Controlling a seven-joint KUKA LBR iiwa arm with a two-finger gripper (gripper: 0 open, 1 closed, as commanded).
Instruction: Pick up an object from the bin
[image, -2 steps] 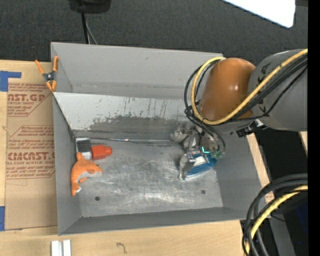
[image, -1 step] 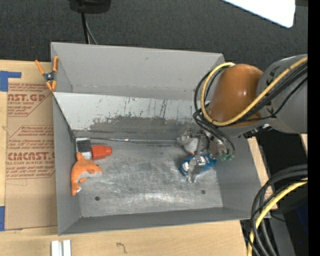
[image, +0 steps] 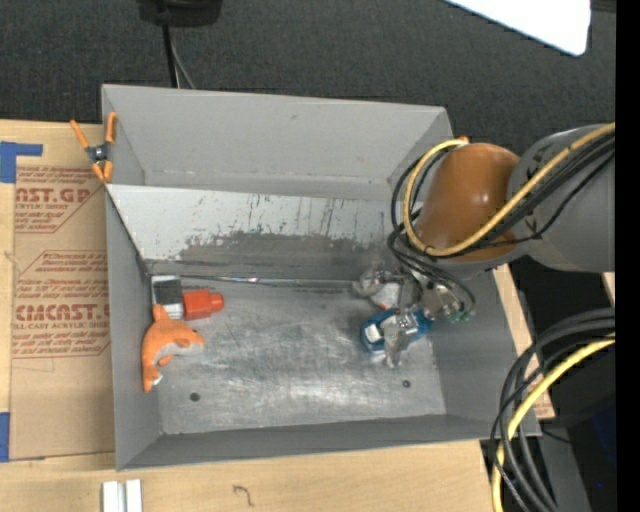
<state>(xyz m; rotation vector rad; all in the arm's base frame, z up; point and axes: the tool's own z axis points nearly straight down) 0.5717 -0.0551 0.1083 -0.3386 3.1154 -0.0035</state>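
Note:
My gripper (image: 400, 338) is low over the right part of the bin floor, under the arm's orange cover. A small blue and white thing (image: 375, 333) lies right at its tip, touching it or nearly so, with more blue showing on the tip's right side. Whether the gripper has hold of it cannot be made out. A pale, crumpled-looking thing (image: 374, 286) lies just behind the gripper, near the back wall.
At the far left of the floor lies an orange dolphin-shaped toy (image: 165, 347). Just behind it is a short grey and orange tool (image: 188, 299). The arm with its cables covers the bin's right wall. Bare scratched floor stretches between the two groups.

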